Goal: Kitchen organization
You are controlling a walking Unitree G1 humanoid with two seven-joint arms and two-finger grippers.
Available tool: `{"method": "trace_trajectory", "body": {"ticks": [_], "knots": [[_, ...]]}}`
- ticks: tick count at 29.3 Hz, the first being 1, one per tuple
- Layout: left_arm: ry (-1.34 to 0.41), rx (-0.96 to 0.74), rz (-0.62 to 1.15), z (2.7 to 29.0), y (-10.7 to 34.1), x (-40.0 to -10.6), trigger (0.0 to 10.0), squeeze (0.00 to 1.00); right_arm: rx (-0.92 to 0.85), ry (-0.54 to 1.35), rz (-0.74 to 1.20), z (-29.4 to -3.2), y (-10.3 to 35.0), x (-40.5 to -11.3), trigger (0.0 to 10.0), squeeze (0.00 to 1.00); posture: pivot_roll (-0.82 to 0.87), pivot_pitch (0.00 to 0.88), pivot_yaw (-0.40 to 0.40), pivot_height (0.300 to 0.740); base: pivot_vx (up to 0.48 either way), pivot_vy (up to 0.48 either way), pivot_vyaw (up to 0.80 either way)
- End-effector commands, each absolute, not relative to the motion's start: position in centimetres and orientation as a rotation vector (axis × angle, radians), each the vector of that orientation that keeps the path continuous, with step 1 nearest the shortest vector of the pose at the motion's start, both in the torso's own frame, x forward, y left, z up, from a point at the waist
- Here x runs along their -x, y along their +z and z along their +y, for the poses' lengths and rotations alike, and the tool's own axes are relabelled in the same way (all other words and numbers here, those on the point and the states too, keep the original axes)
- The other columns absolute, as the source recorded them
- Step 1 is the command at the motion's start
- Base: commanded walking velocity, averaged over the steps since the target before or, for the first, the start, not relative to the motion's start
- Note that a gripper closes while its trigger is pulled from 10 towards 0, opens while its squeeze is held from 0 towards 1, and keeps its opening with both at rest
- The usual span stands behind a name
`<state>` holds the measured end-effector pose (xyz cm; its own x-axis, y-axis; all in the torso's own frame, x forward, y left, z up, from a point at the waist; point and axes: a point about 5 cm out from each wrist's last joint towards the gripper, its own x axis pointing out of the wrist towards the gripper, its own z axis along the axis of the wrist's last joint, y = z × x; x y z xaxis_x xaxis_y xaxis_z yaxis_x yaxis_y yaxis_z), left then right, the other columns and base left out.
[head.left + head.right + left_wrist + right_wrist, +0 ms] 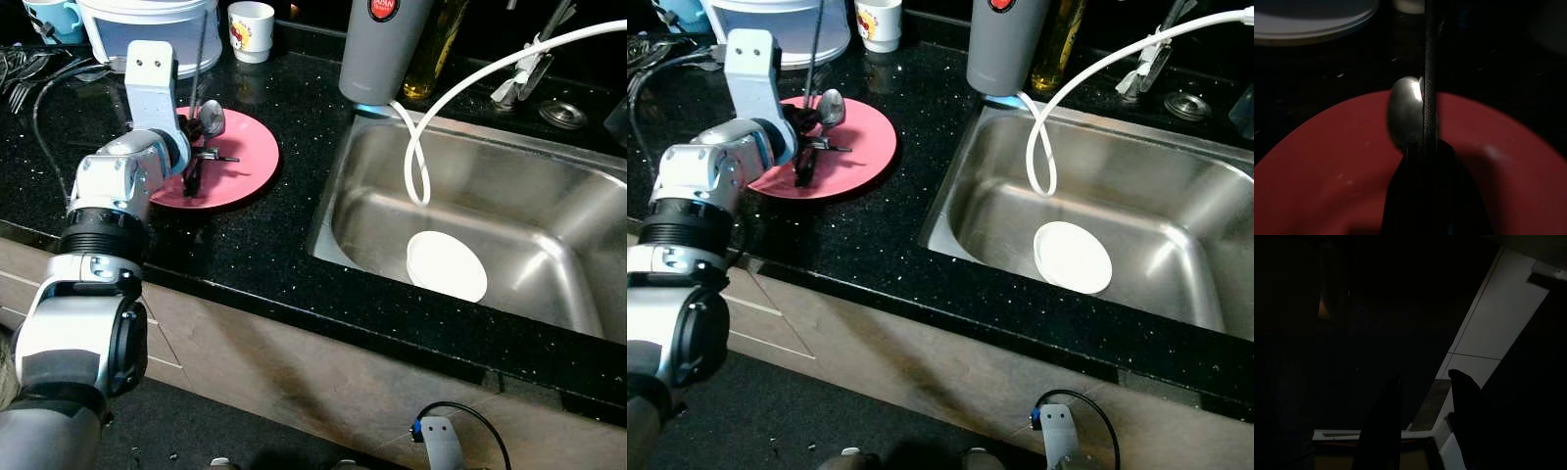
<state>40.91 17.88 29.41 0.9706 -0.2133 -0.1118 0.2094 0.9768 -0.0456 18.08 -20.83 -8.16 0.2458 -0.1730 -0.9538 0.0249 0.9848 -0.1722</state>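
A pink plate (235, 162) lies on the black counter, left of the sink. My left gripper (194, 132) hovers over it, shut on a thin dark utensil handle (200, 59) that sticks up and away toward the white container. In the left wrist view the handle (1429, 73) runs straight out from the shut fingers (1430, 196). A spoon bowl (1403, 115) shines behind it, held in the same fingers above the plate. A small metal piece (220, 155) lies beside the fingers. My right gripper (1425, 378) hangs in the dark below the counter, fingers apart, holding nothing.
The steel sink (549, 176) holds a white plate (446, 264) and a looping white hose (419, 157). At the back stand a grey flask (377, 49), a cup (251, 29) and a white container (147, 24). Forks (24, 78) lie far left.
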Motion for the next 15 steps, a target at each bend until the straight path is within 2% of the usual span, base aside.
{"method": "trace_trajectory", "body": {"ticks": [1, 2, 6, 7, 8, 9, 15], "knots": [[-0.307, 0.046, 0.084, 16.4, 30.6, -40.6, 8.4, 0.00, 0.128, -0.139, 1.334, -21.0, -8.4, -17.5, 10.0, 0.00, 0.08, 0.179, -0.025, 0.740, 0.000, 0.000, 0.00], [-0.352, 0.053, 0.084, 15.8, 31.0, -40.4, 10.0, 1.00, 0.129, -0.139, 1.334, -21.0, -8.4, -17.5, 10.0, 0.00, 0.08, 0.179, -0.025, 0.740, 0.000, 0.000, 0.00], [-0.404, 0.032, 0.093, 15.0, 31.5, -39.9, 10.0, 1.00, 0.129, -0.138, 1.333, -21.0, -8.4, -17.5, 10.0, 0.00, 0.08, 0.180, -0.025, 0.740, 0.000, 0.000, 0.00], [-0.413, 0.011, 0.092, 14.8, 32.0, -39.7, 10.0, 0.64, 0.130, -0.138, 1.333, -21.0, -8.4, -17.5, 10.0, 0.00, 0.08, 0.180, -0.026, 0.740, 0.000, 0.000, 0.00], [-0.413, 0.011, 0.092, 14.8, 32.0, -39.7, 10.0, 0.64, 0.130, -0.138, 1.333, -21.0, -8.4, -17.5, 10.0, 0.00, 0.08, 0.180, -0.026, 0.740, 0.000, 0.000, 0.00], [-0.414, 0.001, 0.097, 14.8, 32.1, -39.6, 10.0, 0.00, 0.130, -0.137, 1.333, -21.0, -8.4, -17.5, 10.0, 0.00, 0.08, 0.180, -0.026, 0.740, 0.000, 0.000, 0.00], [-0.412, -0.049, 0.130, 14.8, 32.4, -39.2, 10.0, 0.00, 0.133, -0.134, 1.333, -21.0, -8.4, -17.6, 10.0, 0.00, 0.08, 0.180, -0.026, 0.740, 0.000, 0.000, 0.00]]}}
